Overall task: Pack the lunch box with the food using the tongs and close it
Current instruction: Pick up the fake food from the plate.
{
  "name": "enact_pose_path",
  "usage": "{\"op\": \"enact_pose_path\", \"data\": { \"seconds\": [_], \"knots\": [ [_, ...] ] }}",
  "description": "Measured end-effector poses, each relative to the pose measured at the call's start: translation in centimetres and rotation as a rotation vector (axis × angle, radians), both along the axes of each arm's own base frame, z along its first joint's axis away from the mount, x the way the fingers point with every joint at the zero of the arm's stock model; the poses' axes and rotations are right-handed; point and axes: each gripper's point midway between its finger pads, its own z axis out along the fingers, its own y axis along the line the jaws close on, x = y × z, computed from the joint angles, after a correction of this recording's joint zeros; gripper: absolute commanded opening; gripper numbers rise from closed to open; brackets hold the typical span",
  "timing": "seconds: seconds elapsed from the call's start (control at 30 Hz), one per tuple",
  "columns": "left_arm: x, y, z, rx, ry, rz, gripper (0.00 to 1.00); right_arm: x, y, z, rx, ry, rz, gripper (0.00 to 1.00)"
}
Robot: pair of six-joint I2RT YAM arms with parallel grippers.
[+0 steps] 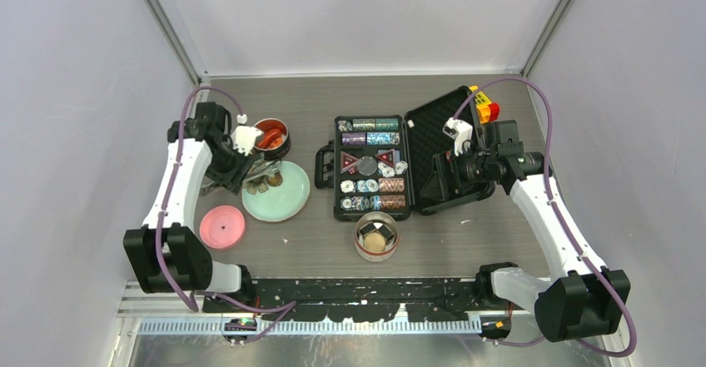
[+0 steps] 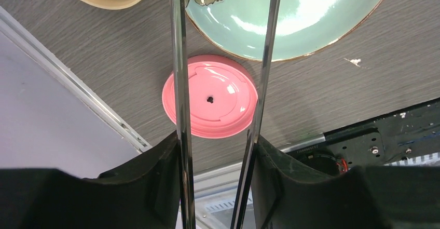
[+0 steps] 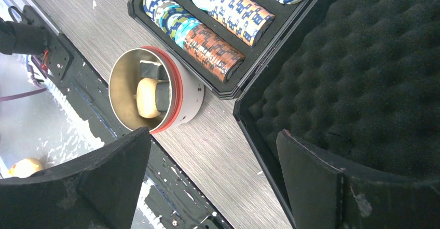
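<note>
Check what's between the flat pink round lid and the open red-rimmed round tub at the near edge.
Bare grey tabletop between pink lid and tub, bar a tiny white speck; clearest in top view.

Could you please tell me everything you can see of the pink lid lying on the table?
The pink lid is a flat round disc, glossy like plastic, with a raised rim, a shallow stepped ring inside and a small dark hole at its centre. It lies flat on the grey wood-grain table, off any tub, near the front left, close to the mint-green plate but apart from it. Nothing rests on it. In the left wrist view the two thin metal arms of the tongs cross in front of it.
</note>
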Motion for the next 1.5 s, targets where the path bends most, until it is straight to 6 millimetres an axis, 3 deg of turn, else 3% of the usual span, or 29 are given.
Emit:
{"op": "enact_pose_path", "data": {
  "seconds": [0.33,0.8,1.23,1.4,1.5],
  "knots": [
    [1.9,-1.8,-1.4,0.066,-0.004,-0.036,0.45,0.0,0.0,0.0,-0.002,-0.001,-0.001,0.95],
    [1.4,-2.4,-2.7,0.114,0.036,-0.067,0.4,0.0,0.0,0.0,-0.002,-0.001,-0.001,0.95],
    [0.6,-3.8,-3.3,0.117,0.052,-0.134,0.13,0.0,0.0,0.0,-0.002,-0.001,-0.001,0.95],
    [0.2,-3.9,-2.6,0.113,0.027,-0.143,0.0,0.0,0.0,0.0,-0.002,-0.001,-0.001,0.96],
    [-0.2,-4.1,-1.8,0.094,0.003,-0.145,0.0,0.0,0.0,0.0,-0.001,-0.001,0.0,0.95]
  ]
}}
